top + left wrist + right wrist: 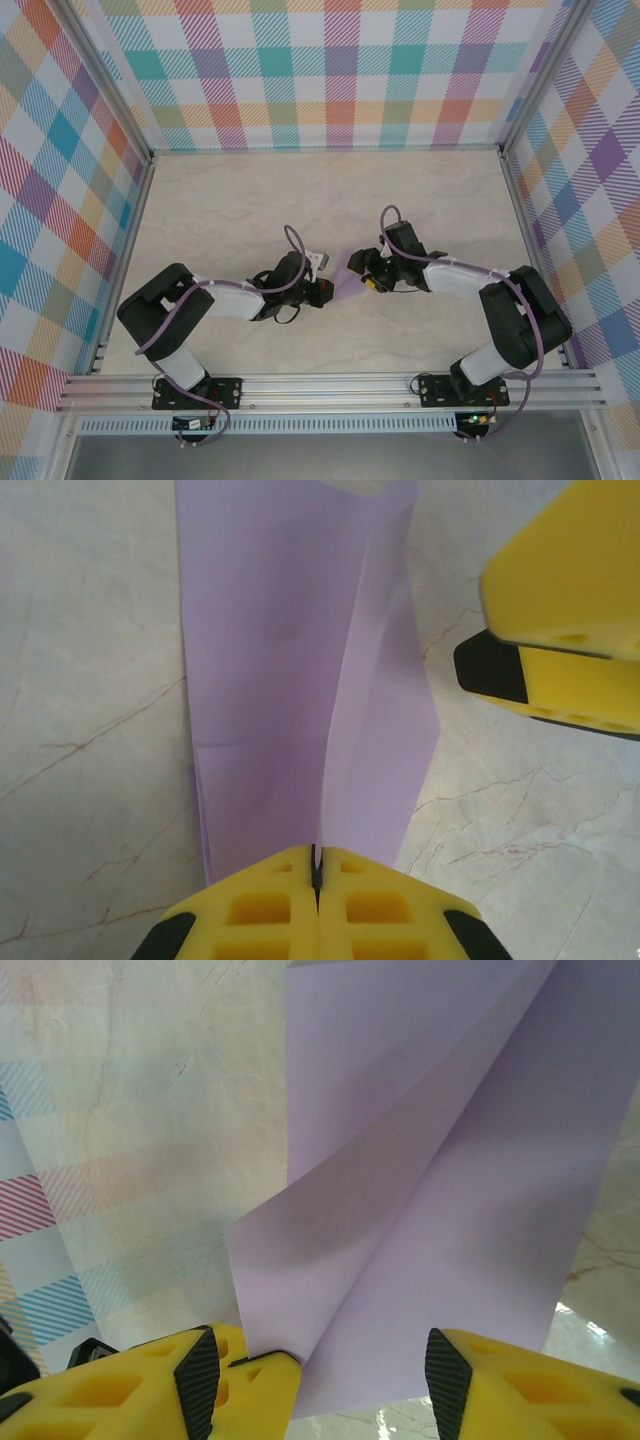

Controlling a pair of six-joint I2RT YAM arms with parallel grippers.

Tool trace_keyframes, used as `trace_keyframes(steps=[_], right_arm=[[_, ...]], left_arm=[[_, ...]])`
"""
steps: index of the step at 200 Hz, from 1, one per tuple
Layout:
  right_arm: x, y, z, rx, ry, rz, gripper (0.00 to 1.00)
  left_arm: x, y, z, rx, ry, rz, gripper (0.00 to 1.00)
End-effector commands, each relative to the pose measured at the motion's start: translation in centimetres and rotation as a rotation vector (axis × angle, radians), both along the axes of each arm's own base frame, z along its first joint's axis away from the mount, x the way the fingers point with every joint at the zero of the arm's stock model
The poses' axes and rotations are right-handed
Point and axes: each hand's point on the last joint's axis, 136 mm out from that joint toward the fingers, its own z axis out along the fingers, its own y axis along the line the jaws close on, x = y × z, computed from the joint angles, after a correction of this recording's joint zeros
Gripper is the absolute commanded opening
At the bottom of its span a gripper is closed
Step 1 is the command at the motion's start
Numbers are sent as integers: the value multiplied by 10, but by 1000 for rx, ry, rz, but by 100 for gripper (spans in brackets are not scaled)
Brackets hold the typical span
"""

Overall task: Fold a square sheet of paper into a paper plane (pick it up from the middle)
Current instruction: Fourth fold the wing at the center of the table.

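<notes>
The lavender sheet of paper [348, 274] hangs above the table between my two grippers, folded in layers along a long centre crease [340, 710]. Whether it has a paper plane's pointed shape I cannot tell. My left gripper [317, 865] is shut on the paper's near end, right at the crease. In the right wrist view the paper [450, 1180] fans out in two flaps. My right gripper [320, 1380] stands open around its lower edge, pads [447, 1375] apart from the paper. The left gripper's yellow fingertip [265, 1390] shows between them. The right gripper's fingers [560, 610] sit at the paper's right.
The pale marble tabletop [300, 200] stretches behind and beside both arms. Checked walls [320, 70] enclose it at the back and both sides. An aluminium rail [330, 385] carrying both arm bases runs along the near edge.
</notes>
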Motion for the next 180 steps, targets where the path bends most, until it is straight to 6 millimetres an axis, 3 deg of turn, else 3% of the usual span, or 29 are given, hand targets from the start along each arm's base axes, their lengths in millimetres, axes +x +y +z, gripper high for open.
trace_keyframes(steps=[1, 154, 180], right_arm=[[3, 6, 3, 39, -40, 17, 58], [16, 19, -25, 50, 63, 4, 47], [14, 16, -33, 17, 94, 2, 46]], left_arm=[[1, 0, -2, -54, 65, 64, 4], [3, 4, 0, -158, 194, 155, 4], [1, 4, -1, -157, 212, 156, 9]])
